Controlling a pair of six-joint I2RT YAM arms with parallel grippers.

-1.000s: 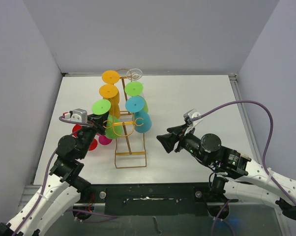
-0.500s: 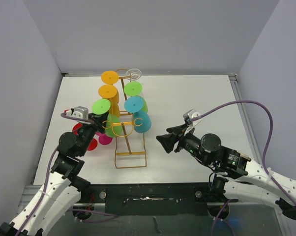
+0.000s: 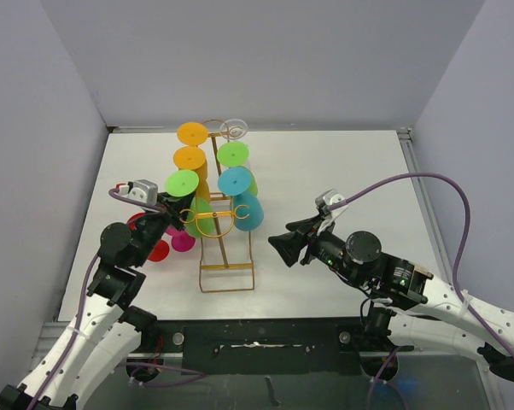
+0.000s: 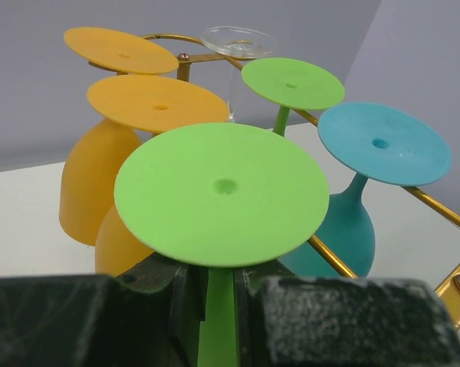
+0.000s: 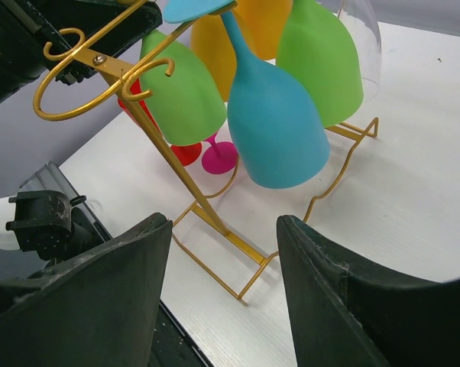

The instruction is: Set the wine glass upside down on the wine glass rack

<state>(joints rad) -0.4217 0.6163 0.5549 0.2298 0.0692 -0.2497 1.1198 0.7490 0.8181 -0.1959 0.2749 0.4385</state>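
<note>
From above: shows the wine glass rack standing near the middle of the white table, base toward the arms. Finds the left gripper at the left side of the rack, pinching the stem of the green wine glass. Holds it upside down, foot upward and bowl downward, close against the gold wire by the lowest left hook. Cannot tell here whether the stem sits inside a hook. Keeps the right gripper on the right of the rack, apart from it, spread and with nothing inside. Shows also two orange glasses hanging on the left side, and a clear glass, a second green glass and a teal glass on the right side. Shows a red glass and a magenta glass on the table, left of the rack, near the left gripper.

From the left wrist: looks over two dark fingers pressed on the green stem from both sides, with the round green foot just above them. Beyond the foot, the orange, teal and clear glasses.

From the right wrist: shows both fingers wide apart, the rack's gold wire base and the table seen between them. Faces the rack, with the green bowl behind the two lowest hooks, beside the teal one.
</note>
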